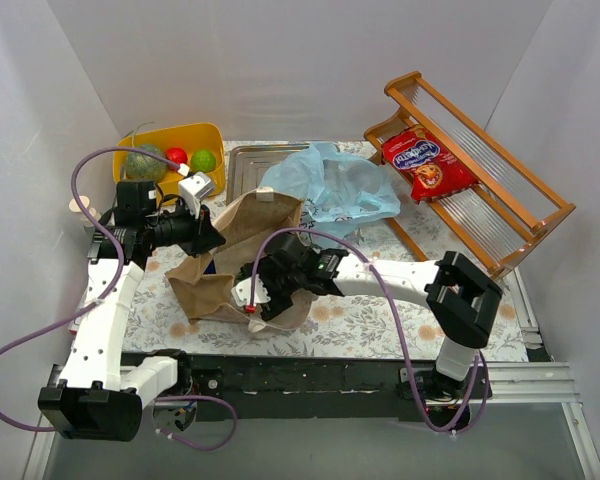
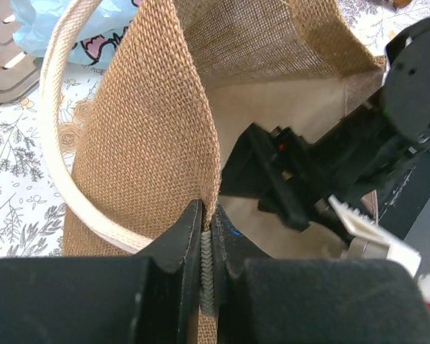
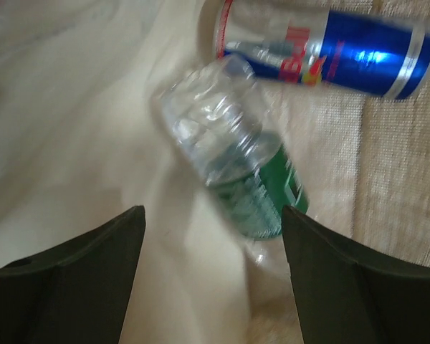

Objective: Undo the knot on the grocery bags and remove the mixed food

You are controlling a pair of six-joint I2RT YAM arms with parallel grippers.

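Observation:
The brown bag (image 1: 225, 275) stands open on the table's left half. My left gripper (image 1: 212, 238) is shut on its rim (image 2: 208, 215), with the beige handle (image 2: 51, 136) looping at the left. My right gripper (image 1: 258, 290) reaches into the bag and is open (image 3: 213, 251). Just ahead of it lie the clear green-labelled bottle (image 3: 233, 154) and, beyond that, the blue-silver can (image 3: 322, 50). The light blue plastic bag (image 1: 335, 185) lies behind the brown bag. The red snack packet (image 1: 427, 163) lies on the wooden rack. The green netted melon (image 1: 142, 163) sits in the yellow tub.
The yellow tub (image 1: 210, 135) at the back left also holds a red ball (image 1: 176, 155) and a green ball (image 1: 203, 160). A metal tray (image 1: 250, 158) lies behind the bags. A wooden rack (image 1: 500, 200) stands at the back right. White walls enclose the table.

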